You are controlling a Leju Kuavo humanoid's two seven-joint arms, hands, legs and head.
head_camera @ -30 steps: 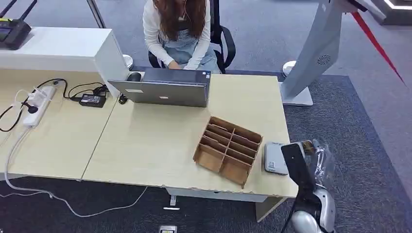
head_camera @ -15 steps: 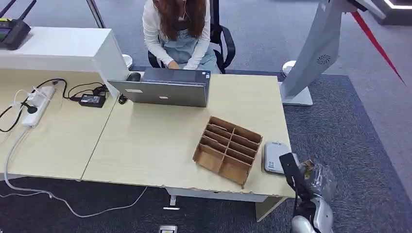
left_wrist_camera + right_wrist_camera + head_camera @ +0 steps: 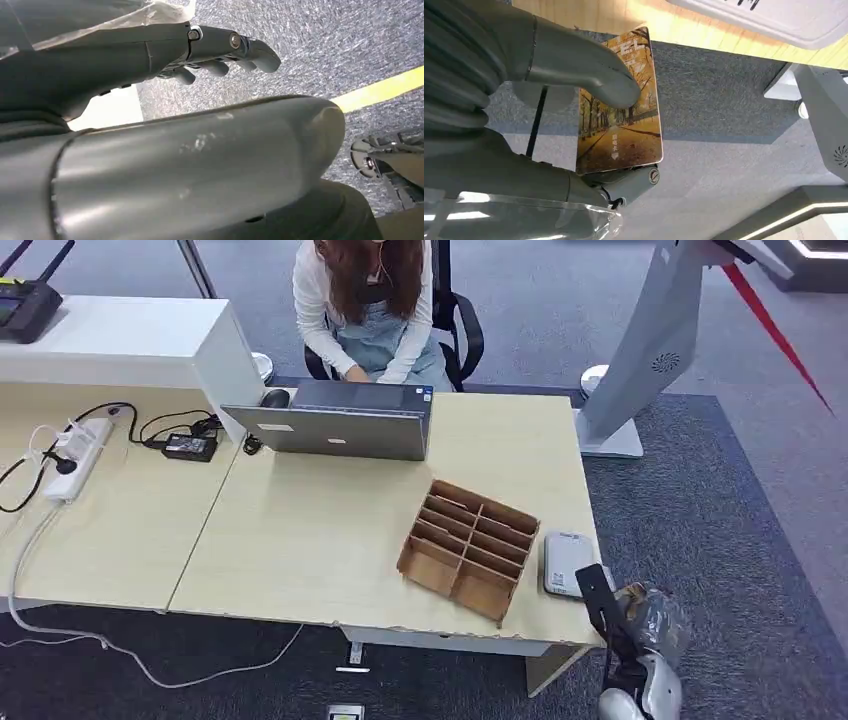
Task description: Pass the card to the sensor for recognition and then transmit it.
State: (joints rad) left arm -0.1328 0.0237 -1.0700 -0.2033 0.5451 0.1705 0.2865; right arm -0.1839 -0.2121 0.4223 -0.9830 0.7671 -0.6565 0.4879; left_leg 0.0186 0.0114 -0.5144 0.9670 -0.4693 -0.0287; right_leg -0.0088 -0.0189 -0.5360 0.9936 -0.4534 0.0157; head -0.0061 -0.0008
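Right hand (image 3: 574, 95): pinches the card (image 3: 619, 107), thumb on its printed face, just off the table (image 3: 300, 530) corner.
Reader (image 3: 567, 563): grey, beside the wooden organizer (image 3: 468, 549); lay the card flat above it (avoid the edge).
Left hand (image 3: 220, 55): fingers nearly straight, empty.

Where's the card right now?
The card is held in the right hand, thumb pressed on its face, off the desk's near right corner, just short of the white card reader.

The right hand (image 3: 640, 615) sits off the desk's (image 3: 320, 540) corner; the reader (image 3: 567, 563) lies just beside, hemmed by the organizer (image 3: 468, 550).
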